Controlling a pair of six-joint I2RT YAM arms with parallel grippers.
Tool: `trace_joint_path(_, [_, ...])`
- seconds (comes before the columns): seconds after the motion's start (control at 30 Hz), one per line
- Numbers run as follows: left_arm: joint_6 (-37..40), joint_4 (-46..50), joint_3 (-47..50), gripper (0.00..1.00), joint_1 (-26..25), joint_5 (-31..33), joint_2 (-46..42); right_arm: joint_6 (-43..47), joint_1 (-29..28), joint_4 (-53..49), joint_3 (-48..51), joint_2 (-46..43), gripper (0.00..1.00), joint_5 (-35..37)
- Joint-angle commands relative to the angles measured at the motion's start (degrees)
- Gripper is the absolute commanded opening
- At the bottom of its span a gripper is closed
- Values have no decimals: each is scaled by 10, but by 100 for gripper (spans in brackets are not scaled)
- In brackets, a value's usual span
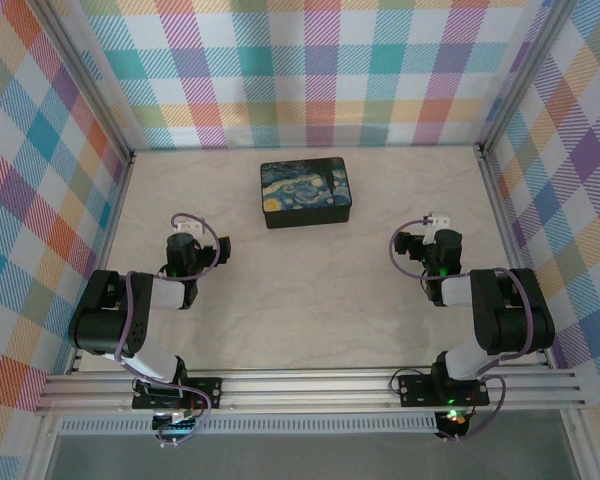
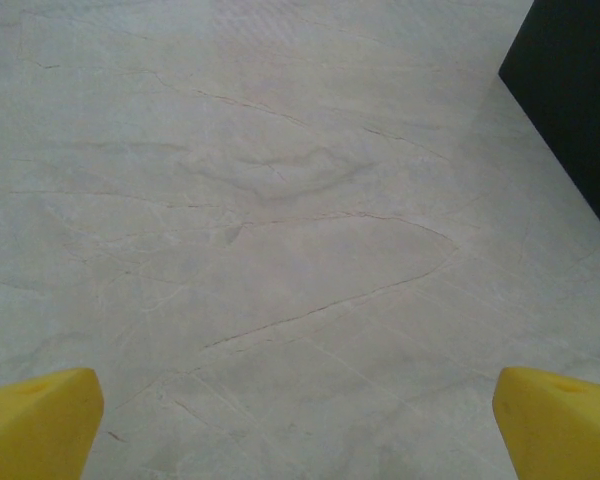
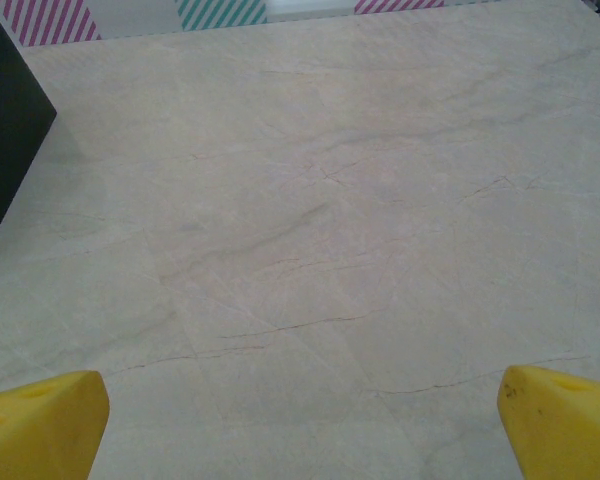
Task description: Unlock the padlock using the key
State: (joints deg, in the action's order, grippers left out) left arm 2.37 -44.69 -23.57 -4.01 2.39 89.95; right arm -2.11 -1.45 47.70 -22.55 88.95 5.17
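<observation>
The padlock and the key are out of view. My left gripper (image 2: 300, 425) hangs open over bare marble tabletop, its yellow fingertips (image 2: 35, 425) far apart with nothing between them. My right gripper (image 3: 305, 425) is open the same way, its yellow fingertips (image 3: 40, 425) spread wide above bare table. In the top view both arms are folded back near their bases, the left gripper (image 1: 187, 243) at the left and the right gripper (image 1: 435, 242) at the right.
A black box with a swirly blue-yellow painted lid (image 1: 306, 193) sits closed at the middle back of the table; its dark side shows in the left wrist view (image 2: 575, 110) and the right wrist view (image 3: 5, 130). Plaid walls (image 1: 310, 70) enclose three sides.
</observation>
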Motion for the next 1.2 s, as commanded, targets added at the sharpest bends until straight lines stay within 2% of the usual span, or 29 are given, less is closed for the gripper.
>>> trace_joint_path(0.0, [-2, 36, -30, 100, 14, -25, -17, 4, 4, -76, -41, -41, 100, -11])
trace_joint_path(0.13, [-2, 262, -145, 94, 12, -41, -50, -18, 4, -292, -141, -101, 100, -16])
trace_joint_path(0.23, [-59, 348, -195, 94, -2, 29, -73, -84, 3, -385, -197, -118, 98, -76])
trace_joint_path(0.3, [-126, 410, -233, 94, -10, 65, -79, -141, 2, -413, -232, -104, 96, -150])
trace_joint_path(0.33, [-146, 439, -254, 99, -17, 68, -77, -166, 3, -414, -245, -91, 96, -184])
trace_joint_path(0.43, [-179, 521, -319, 100, -67, 81, -65, -225, -11, -411, -291, -35, 93, -256])
trace_joint_path(0.53, [-199, 581, -367, 100, -115, 110, -48, -236, -46, -427, -343, 15, 92, -245])
trace_joint_path(0.63, [-212, 651, -417, 100, -135, 80, -15, -250, -71, -443, -391, 64, 91, -223])
trace_joint_path(0.73, [-228, 684, -451, 100, -146, 64, 10, -264, -84, -447, -434, 106, 89, -221])
trace_joint_path(0.93, [-251, 693, -451, 100, -179, 64, 21, -271, -100, -478, -534, 202, 85, -229])
trace_joint_path(1.17, [-274, 717, -426, 100, -209, 75, -6, -261, -111, -502, -603, 279, 71, -232])
